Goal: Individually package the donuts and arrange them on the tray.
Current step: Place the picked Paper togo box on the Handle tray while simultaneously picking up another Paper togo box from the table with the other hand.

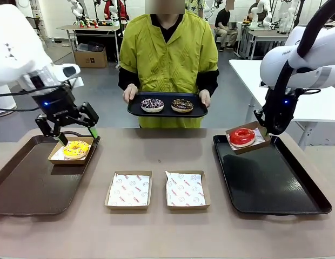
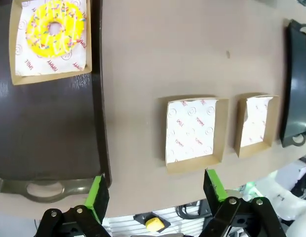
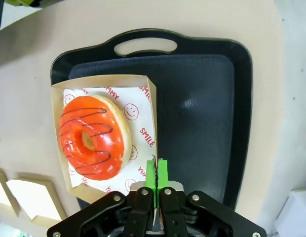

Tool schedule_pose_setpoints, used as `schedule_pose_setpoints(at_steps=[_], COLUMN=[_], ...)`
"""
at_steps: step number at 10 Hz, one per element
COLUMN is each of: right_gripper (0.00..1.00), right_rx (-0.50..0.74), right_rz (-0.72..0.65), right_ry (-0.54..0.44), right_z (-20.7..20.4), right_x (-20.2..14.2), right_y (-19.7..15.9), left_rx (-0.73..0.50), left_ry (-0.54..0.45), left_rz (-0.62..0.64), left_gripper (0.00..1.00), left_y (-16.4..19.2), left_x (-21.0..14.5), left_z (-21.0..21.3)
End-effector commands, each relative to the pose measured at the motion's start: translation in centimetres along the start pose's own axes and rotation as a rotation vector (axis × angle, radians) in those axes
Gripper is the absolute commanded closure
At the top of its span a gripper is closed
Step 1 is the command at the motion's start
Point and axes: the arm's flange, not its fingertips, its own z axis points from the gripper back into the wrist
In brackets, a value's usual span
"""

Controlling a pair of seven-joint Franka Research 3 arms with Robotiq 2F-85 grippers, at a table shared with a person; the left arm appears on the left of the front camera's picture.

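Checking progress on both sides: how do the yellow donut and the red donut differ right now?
Icing: the yellow donut has coloured sprinkles; the red donut has dark drizzle.
Support: the yellow donut's box lies flat on the left tray; the red donut's box tilts over a corner of the right tray.
Grip: the open left gripper is clear of the yellow one; the right gripper pinches the red one's box wall.
Both sit in paper-lined brown boxes.
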Motion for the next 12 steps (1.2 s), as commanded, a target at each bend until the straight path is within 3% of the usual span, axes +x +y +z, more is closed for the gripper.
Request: schedule_pose_setpoints(at_steps=[1, 6, 12], right_gripper=[0.99, 0.99, 0.99], right_rx=[-0.007, -0.007, -0.007], right_rz=[-0.002, -0.002, -0.002], right_ry=[-0.003, -0.003, -0.003], right_z=[0.2, 0.2, 0.2], right_x=[-0.2, -0.2, -0.2], right_y=[-0.4, -0.4, -0.4], left_rx=[0.081, 0.182, 0.15], left_ry=[-0.04, -0.081, -0.06], left_rz=[0.03, 0.04, 0.02], left_gripper=[0.0, 0.0, 0.0], left_y=[-1.5, -4.0, -3.4], left_x=[0.7, 1.0, 1.2], left_z=[-2.4, -9.3, -8.1])
